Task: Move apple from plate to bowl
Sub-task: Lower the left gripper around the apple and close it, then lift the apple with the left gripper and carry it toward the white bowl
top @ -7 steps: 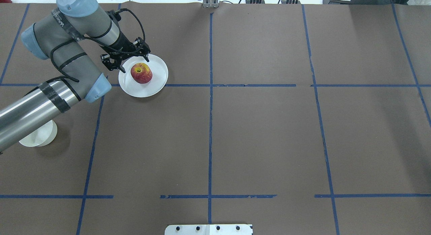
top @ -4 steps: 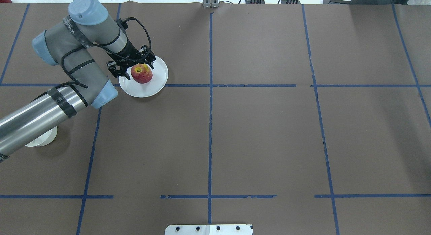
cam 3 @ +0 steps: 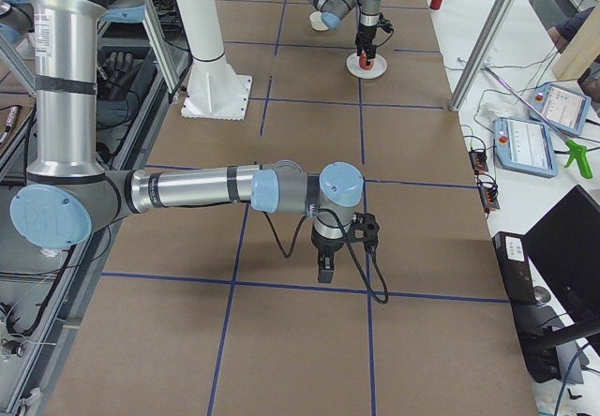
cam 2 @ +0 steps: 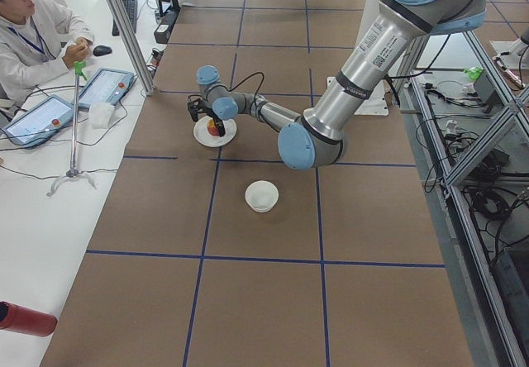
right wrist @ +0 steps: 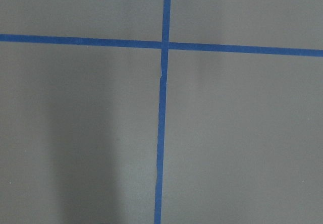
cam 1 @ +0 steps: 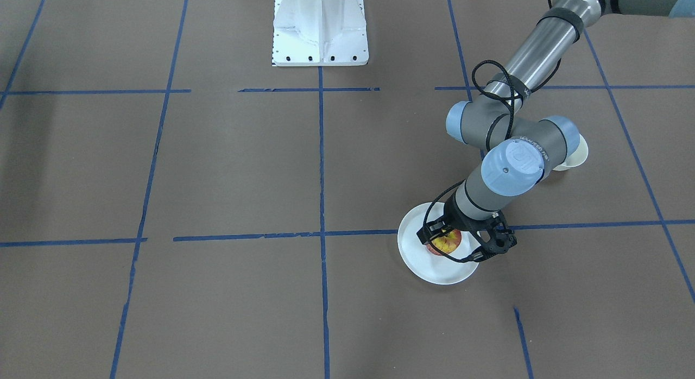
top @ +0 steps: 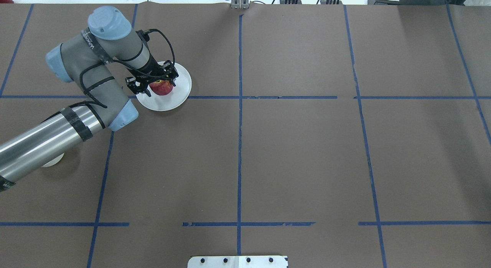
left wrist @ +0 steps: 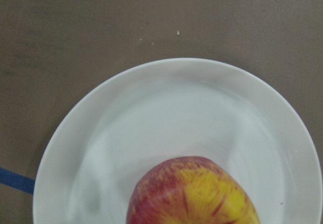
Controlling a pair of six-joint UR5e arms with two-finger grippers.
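the apple (top: 162, 88) sits on the white plate (top: 174, 100) in the upper left of the overhead view, and the left wrist camera shows its red and yellow skin at the bottom edge of its frame, with bare plate above it

the left gripper (top: 160, 86) is down at the plate with its jaws spread, one black finger on each side of the fruit; from these views it cannot be told whether the pads touch the skin, but nothing is clamped

the step in hand looks like the reach for the grasp: the apple is bracketed and not yet gripped or lifted

the next move calls for closing evenly on the widest part of the round, smooth fruit, so it does not roll or squirt out across the plate, then lifting clear of the shallow rim

the bowl (cam 2: 262, 195) stands lower in the left side view, well apart from the plate, and in the overhead view it is mostly hidden under the left arm at the left edge, so the carry has to come back toward it

the right gripper (cam 3: 345, 252) hangs over bare brown table in the lower middle of the right side view, and whether its fingers are spread or clenched cannot be told
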